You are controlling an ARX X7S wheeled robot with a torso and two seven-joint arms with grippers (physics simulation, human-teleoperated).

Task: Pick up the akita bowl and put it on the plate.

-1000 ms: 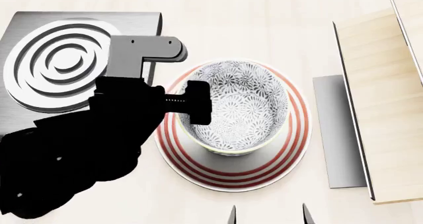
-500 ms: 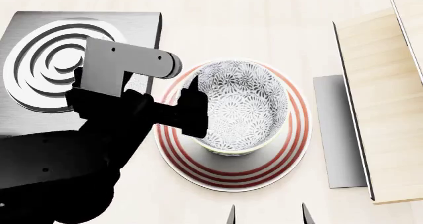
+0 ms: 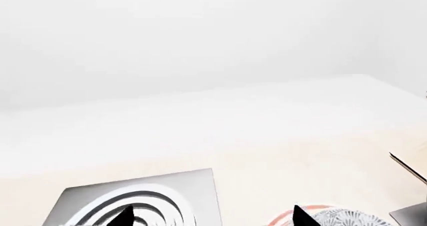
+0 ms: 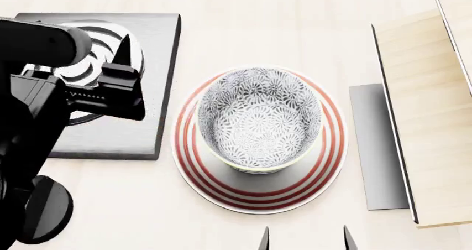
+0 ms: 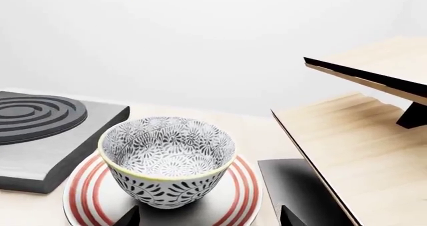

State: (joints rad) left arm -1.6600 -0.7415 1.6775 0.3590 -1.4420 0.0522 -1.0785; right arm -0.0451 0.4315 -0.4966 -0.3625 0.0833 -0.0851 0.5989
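The akita bowl, white with a dense grey-black floral pattern, stands upright in the middle of the plate, whose red rings show all round it. My left gripper hangs open and empty over the stove burner, left of the bowl and apart from it. In the left wrist view its two dark fingertips stand wide apart, with the plate's edge beside one. My right gripper is open at the near edge, just short of the plate. In the right wrist view the bowl and plate sit just beyond its spread tips.
A dark square stove burner with raised rings lies left of the plate. At the right stand a pale wooden shelf unit and a grey flat panel at its foot. The pale wooden tabletop stretches behind.
My left gripper has drawn away from the bowl's left rim, moving left and rising over the burner. The bowl stays on the plate. The right gripper barely moved.
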